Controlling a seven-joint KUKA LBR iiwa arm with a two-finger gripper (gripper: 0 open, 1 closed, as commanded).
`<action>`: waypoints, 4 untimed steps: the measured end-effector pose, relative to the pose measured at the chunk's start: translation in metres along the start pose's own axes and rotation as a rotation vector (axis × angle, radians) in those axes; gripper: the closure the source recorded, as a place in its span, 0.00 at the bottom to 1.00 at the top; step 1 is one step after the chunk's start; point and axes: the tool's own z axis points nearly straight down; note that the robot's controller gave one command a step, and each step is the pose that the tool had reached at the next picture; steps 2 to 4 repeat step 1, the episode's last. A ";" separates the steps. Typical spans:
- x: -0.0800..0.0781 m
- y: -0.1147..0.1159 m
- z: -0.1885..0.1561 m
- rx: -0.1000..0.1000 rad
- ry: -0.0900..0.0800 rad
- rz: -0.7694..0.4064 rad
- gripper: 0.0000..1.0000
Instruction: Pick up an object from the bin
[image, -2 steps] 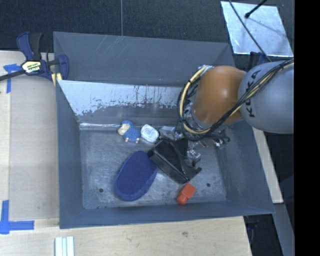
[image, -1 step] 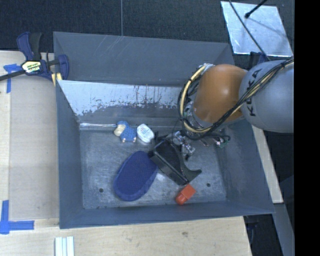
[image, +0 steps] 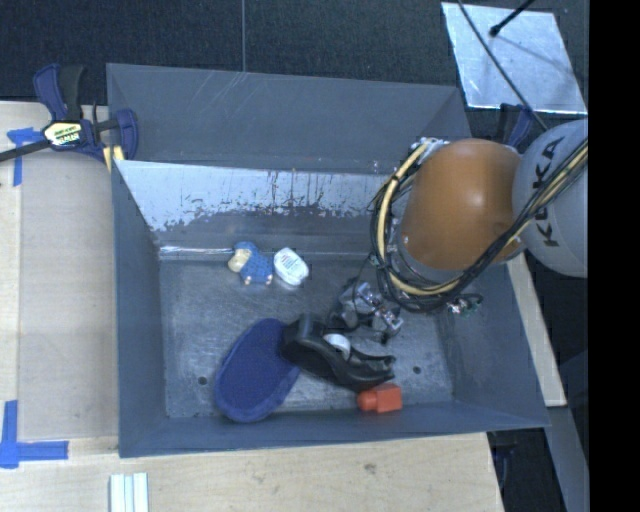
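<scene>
Readable txt: one brand mark, on the arm.
"KUKA" in black caps runs sideways along the pale arm (image: 566, 238) at right, just beside the orange cover (image: 462, 205), w/ cables crossing part of it. White disc (image: 290, 266) near the bin's back wall has a printed face w/ blue marks, too small to read.

Bin (image: 140, 330): grey sheet metal, matt; far wall scratched and streaked, floor scuffed and dull. Blue oval pad (image: 255, 372), near left: soft-looking, cloth-like, matt. Black curved piece (image: 335, 362) beside it: smooth plastic, some gloss. Small orange block (image: 380, 400): matt plastic. White round case (image: 291, 266), far: shiny plastic. Wrist cover (image: 465, 205): smooth orange-brown, soft sheen.
</scene>
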 end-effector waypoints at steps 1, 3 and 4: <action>-0.002 -0.006 -0.067 0.002 -0.001 0.004 1.00; -0.002 -0.006 -0.067 0.002 -0.001 0.004 1.00; -0.002 -0.006 -0.067 0.002 -0.001 0.004 1.00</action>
